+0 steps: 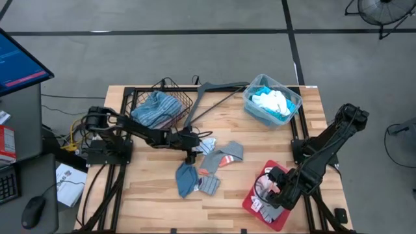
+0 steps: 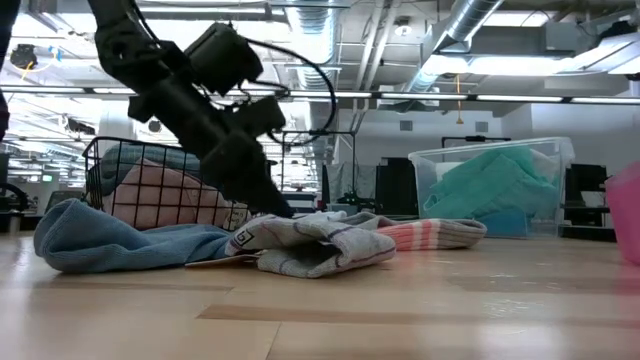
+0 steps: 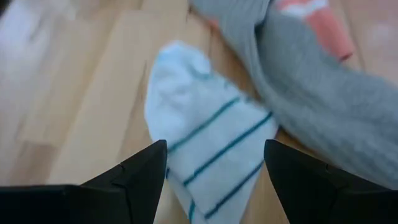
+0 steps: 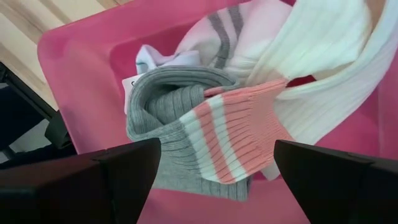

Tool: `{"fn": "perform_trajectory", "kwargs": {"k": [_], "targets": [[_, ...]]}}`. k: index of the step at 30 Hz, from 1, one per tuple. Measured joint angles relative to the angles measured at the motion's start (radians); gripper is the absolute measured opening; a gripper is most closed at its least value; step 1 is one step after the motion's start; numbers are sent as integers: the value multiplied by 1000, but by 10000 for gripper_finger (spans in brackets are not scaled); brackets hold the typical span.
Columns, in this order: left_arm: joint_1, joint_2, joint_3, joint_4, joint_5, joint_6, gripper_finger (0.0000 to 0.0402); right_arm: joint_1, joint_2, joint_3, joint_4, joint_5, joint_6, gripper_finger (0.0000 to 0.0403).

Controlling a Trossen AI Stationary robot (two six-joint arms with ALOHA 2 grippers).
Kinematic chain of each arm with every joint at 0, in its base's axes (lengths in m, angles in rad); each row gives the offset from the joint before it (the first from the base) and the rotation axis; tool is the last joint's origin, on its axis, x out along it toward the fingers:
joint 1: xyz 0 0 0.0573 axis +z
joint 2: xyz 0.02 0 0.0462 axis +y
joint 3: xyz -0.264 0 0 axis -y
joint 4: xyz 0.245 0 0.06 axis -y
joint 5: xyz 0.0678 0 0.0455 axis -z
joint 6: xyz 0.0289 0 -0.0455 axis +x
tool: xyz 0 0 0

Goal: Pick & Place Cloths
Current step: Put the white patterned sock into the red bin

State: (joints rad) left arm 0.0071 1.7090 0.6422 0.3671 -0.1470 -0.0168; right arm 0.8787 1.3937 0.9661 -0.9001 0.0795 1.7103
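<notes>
We see the left gripper [image 1: 190, 156] lowered to the middle of the wooden table [image 1: 130, 201], its fingers [image 3: 134, 180] spread and empty, straddling a white sock with teal stripes [image 3: 205, 137]. Just beside that sock lies a grey sock with an orange band [image 3: 311, 93], and near it on the table we find a blue cloth [image 1: 185, 179] and a further grey sock [image 1: 209, 185]. Behind the left arm, a wire basket [image 1: 188, 101] holds a blue-grey striped garment [image 1: 155, 109]; a dark hanger [image 1: 208, 97] lies between the basket and a clear plastic bin [image 1: 296, 104] containing turquoise and white cloths [image 1: 270, 101]. The right gripper [image 1: 270, 192] hovers over the red tray [image 4: 81, 68] at the table's near right corner, fingers spread and empty, above a grey sock with pink-and-white cuff [image 4: 205, 137] and a cream ribbed sock [image 4: 329, 56].
</notes>
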Motion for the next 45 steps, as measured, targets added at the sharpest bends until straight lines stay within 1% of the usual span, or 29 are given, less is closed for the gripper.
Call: {"fn": "perform_trajectory", "kwargs": {"k": [6, 9, 12, 17, 18, 21, 25, 29, 33, 36, 41, 45], "targets": [[-2, 70, 3, 12, -3, -14, 250, 0, 0, 0, 0, 0, 0, 309], [-2, 97, 8, 25, -9, -30, 221, 0, 0, 0, 0, 0, 0, 309], [-2, 103, 7, 21, -19, -95, 163, -1, 0, 0, 0, 0, 0, 309], [-1, 62, 2, -15, -3, -186, 34, -21, 0, 0, 26, 3, -28, 309], [-2, 44, 1, -31, 13, -203, 19, -30, 0, 0, 31, 9, -39, 309], [-3, -21, -4, -64, 31, -248, 14, -59, 0, 0, 77, 69, -104, 309], [-9, -146, 0, -95, 67, -282, 5, -117, 0, 0, 181, 189, -254, 309], [-28, -280, -1, -101, 79, -307, 5, -203, 0, 0, 310, 296, -466, 309], [-43, -379, 1, -94, 80, -306, 4, -321, -1, 0, 460, 375, -705, 309], [-54, -431, 1, -88, 76, -306, 4, -417, -1, 0, 582, 391, -843, 309], [-75, -479, 1, -80, 61, -306, 4, -558, 0, 0, 767, 386, -999, 311], [-94, -485, 1, -71, 23, -306, 4, -652, 0, 0, 906, 311, -1065, 312]]}}
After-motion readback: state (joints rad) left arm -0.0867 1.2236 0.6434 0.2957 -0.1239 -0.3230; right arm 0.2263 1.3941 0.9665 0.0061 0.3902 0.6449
